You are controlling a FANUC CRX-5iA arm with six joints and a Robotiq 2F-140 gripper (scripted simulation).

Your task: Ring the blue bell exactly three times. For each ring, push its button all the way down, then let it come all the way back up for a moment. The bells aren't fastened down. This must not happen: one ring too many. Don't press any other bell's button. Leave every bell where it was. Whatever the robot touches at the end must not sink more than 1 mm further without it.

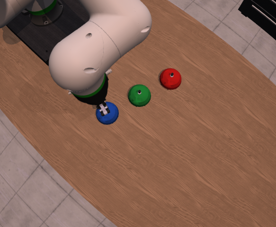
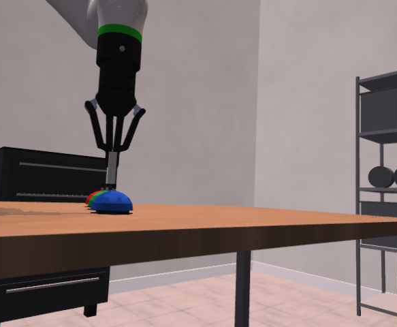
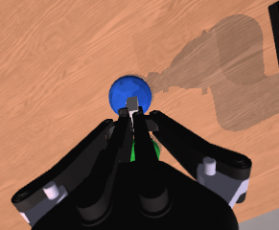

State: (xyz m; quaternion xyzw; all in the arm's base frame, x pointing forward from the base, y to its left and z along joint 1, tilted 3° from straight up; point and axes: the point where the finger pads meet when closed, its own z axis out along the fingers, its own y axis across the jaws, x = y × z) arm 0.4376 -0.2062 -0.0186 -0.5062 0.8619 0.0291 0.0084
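The blue bell (image 1: pixel 107 114) sits on the wooden table, nearest the table's left edge in the overhead view. My gripper (image 1: pixel 104 110) is shut and empty, pointing straight down with its fingertips on top of the bell's dome, over its button. In the side view the fingertips (image 2: pixel 109 186) meet the top of the blue bell (image 2: pixel 112 203). In the wrist view the closed fingers (image 3: pixel 132 106) cover the middle of the blue bell (image 3: pixel 129 95). The button itself is hidden by the fingers.
A green bell (image 1: pixel 139 95) and a red bell (image 1: pixel 170 78) stand in a row to the right of the blue one, each with its button showing. The robot base (image 1: pixel 42 21) is at the table's back left. A shelf (image 2: pixel 385 176) stands off the table.
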